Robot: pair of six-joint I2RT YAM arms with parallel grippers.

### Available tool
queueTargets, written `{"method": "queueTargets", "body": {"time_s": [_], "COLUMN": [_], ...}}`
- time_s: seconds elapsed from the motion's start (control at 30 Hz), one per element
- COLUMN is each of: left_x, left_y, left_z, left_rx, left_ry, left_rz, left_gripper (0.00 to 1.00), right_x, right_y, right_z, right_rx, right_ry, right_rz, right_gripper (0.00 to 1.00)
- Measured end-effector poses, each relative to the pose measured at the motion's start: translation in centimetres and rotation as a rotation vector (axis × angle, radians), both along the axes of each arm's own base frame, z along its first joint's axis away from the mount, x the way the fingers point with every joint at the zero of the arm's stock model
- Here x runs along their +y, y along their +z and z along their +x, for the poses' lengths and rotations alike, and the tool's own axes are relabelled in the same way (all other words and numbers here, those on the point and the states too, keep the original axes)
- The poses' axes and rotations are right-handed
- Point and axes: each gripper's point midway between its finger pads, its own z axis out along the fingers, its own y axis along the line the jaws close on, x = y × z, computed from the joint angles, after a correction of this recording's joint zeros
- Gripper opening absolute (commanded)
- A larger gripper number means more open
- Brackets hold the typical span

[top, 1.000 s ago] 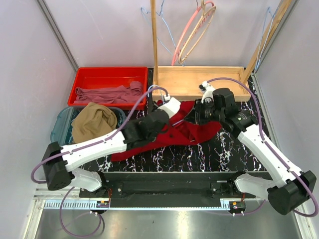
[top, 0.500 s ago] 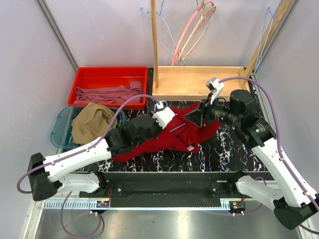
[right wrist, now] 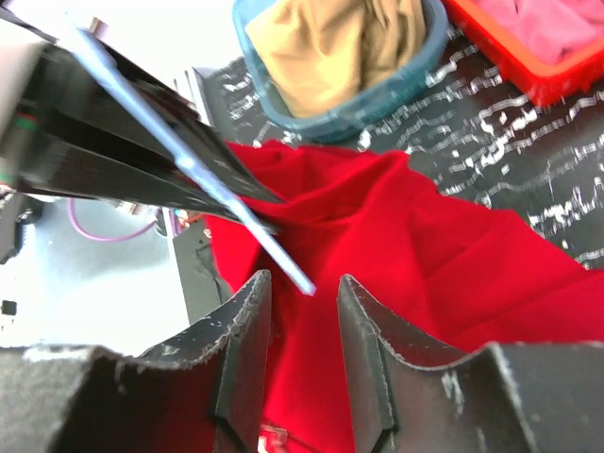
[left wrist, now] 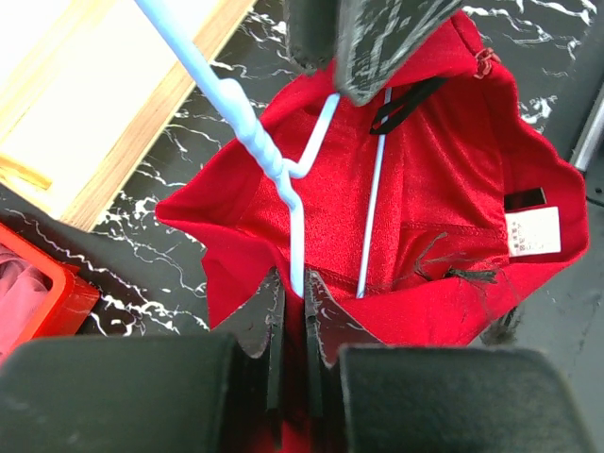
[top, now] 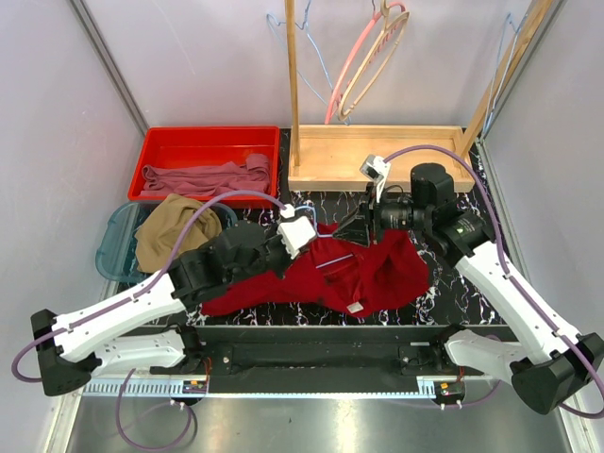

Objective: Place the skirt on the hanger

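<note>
The tan skirt (top: 175, 231) lies bunched in a blue tub (top: 111, 247) at the left, with no gripper on it; it also shows in the right wrist view (right wrist: 330, 42). A dark red garment (top: 377, 274) lies mid-table with a light-blue wire hanger (left wrist: 250, 118) inside its opening. My left gripper (left wrist: 294, 288) is shut on the hanger's lower wire together with red cloth. My right gripper (right wrist: 304, 283) is partly open at the red garment's upper edge, where the hanger wire (right wrist: 189, 160) runs into the cloth. In the top view the left gripper (top: 311, 243) and right gripper (top: 359, 231) face each other.
A red bin (top: 151, 151) holding mauve-pink cloth (top: 203, 175) stands at the back left. A wooden rack base (top: 377, 156) with an upright pole (top: 293, 85) stands behind. A pink hanger (top: 363, 57) and more blue wire hangers (top: 316, 57) hang above.
My right gripper moved left. My left arm drew back toward the front with the hanger. The red cloth spread out to the front right.
</note>
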Motion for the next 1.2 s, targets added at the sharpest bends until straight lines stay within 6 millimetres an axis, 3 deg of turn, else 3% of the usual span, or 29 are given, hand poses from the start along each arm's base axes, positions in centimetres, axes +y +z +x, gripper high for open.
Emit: {"method": "queueTargets", "body": {"time_s": [0.27,0.5,0.63,0.7,0.8,1.03,1.1,1.2], "left_x": [0.9,1.7,2.2,2.3,2.3,1.9,1.7,1.4], "left_y": [-0.2,-0.3,0.3,1.1,2.3,4.3,4.4,4.2], "left_z": [-0.5,-0.3,-0.3,-0.3,-0.3,-0.2,-0.2,-0.5], "left_rx": [0.001,-0.014,-0.030,-0.038,-0.054,-0.079,-0.078,-0.070], "left_ry": [-0.019,0.002,0.008,0.007,0.003,-0.009,-0.017,-0.043], "left_rz": [0.024,0.052,0.042,0.034,0.020,-0.002,0.000,0.011], "left_gripper": [0.00,0.00,0.00,0.00,0.00,0.00,0.00,0.00], "right_x": [-1.1,-3.2,-4.5,-4.8,-4.5,-1.9,-1.5,-0.8], "right_y": [-3.1,-4.3,-4.6,-3.8,-0.9,8.3,9.3,8.9], "right_z": [0.6,2.2,3.6,4.0,3.9,-0.4,-1.3,-1.9], "right_rx": [0.044,0.041,0.045,0.032,-0.025,-0.225,-0.256,-0.250], "right_ry": [-0.085,-0.257,-0.365,-0.391,-0.369,-0.079,-0.014,0.061], "right_rz": [-0.078,-0.174,-0.240,-0.245,-0.199,0.020,0.049,0.055], "right_gripper": [0.41,0.25,0.53,0.60,0.67,0.69,0.72,0.74]}}
